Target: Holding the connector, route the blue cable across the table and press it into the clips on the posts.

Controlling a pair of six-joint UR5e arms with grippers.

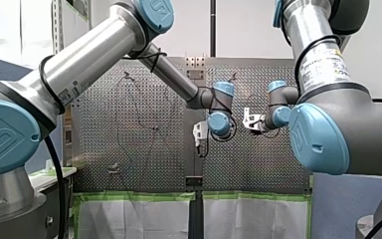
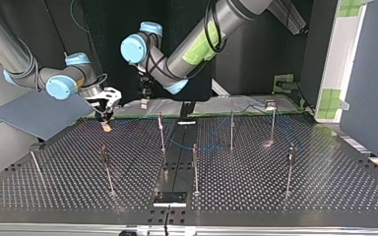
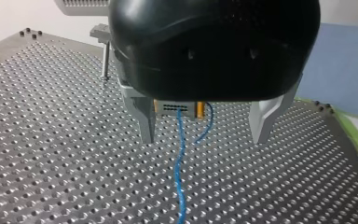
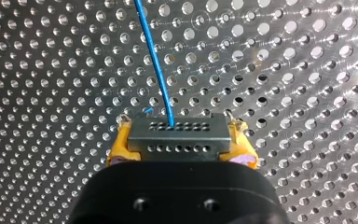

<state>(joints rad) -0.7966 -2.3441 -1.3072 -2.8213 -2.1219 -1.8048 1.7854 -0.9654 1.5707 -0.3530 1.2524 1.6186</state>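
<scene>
Right tool [image 4: 181,123]: its yellow pads [image 4: 117,147] are clamped on the two short ends of the connector [image 4: 179,137].

Connector: a grey block held in front of the upright perforated board. Its long axis lies crosswise, from pad to pad. The face with two rows of small holes points ahead, away from the right tool.

Blue cable [image 4: 154,60]: it leaves the upper row of holes near the connector's middle. It runs ahead from the connector in a slight curve, in front of the board, until the right wrist view cuts it off.

Left tool [image 3: 203,140]: it faces the connector from the far side, well apart from it. Its metal fingers [image 3: 144,116] stand wide apart and grip nothing. The cable passes from the connector towards the gap between them.

Hard to make out:
- In the left wrist view the left tool's black housing covers the connector's upper part.
- In the top view the connector is only a small yellowish spot.
- Beyond the connector, the cable shows there as a faint line among the posts [image 2: 195,167].
- Whether it sits in any clip cannot be told.
</scene>
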